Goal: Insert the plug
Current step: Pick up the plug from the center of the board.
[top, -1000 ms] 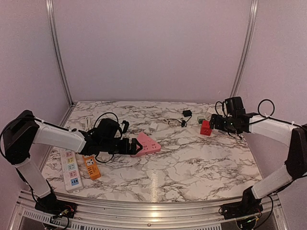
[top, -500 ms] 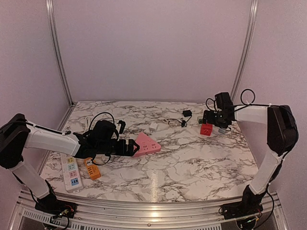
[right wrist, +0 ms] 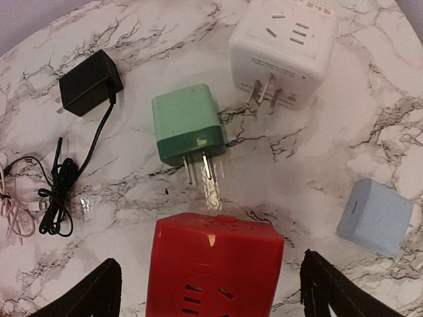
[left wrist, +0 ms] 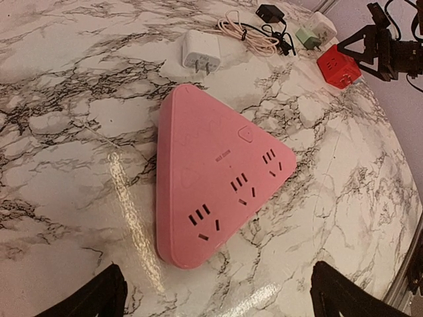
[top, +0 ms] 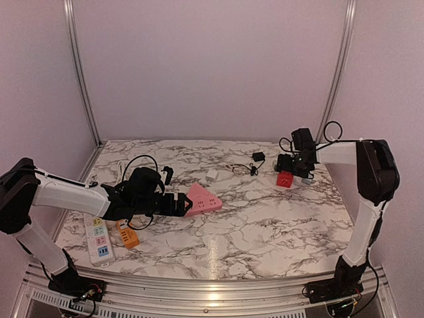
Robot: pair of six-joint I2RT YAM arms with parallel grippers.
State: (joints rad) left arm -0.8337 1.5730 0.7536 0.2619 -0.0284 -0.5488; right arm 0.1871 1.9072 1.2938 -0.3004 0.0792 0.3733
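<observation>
Both pincers stand apart and hold nothing. Over the last second the right arm has folded its elbow up and carried the right pincer [right wrist: 211,290] a little leftward; it now hangs directly over the red socket cube [right wrist: 211,271]. The green plug [right wrist: 188,125] lies loose on the bench [right wrist: 317,152] just beyond that cube, its two prongs pointing toward the cube. The red cube is probably the plug to be inserted, so this looks like the approach to a pick not yet made. The left pincer [left wrist: 218,294] has drawn back slightly and waits wide at the near corner of the pink triangular socket block [left wrist: 211,178], which has not moved. A white adapter [right wrist: 281,46], a pale blue cube [right wrist: 377,214] and a black charger [right wrist: 89,82] lie nearby. No tray, box or other container is visible; everything sits directly on the marble.
</observation>
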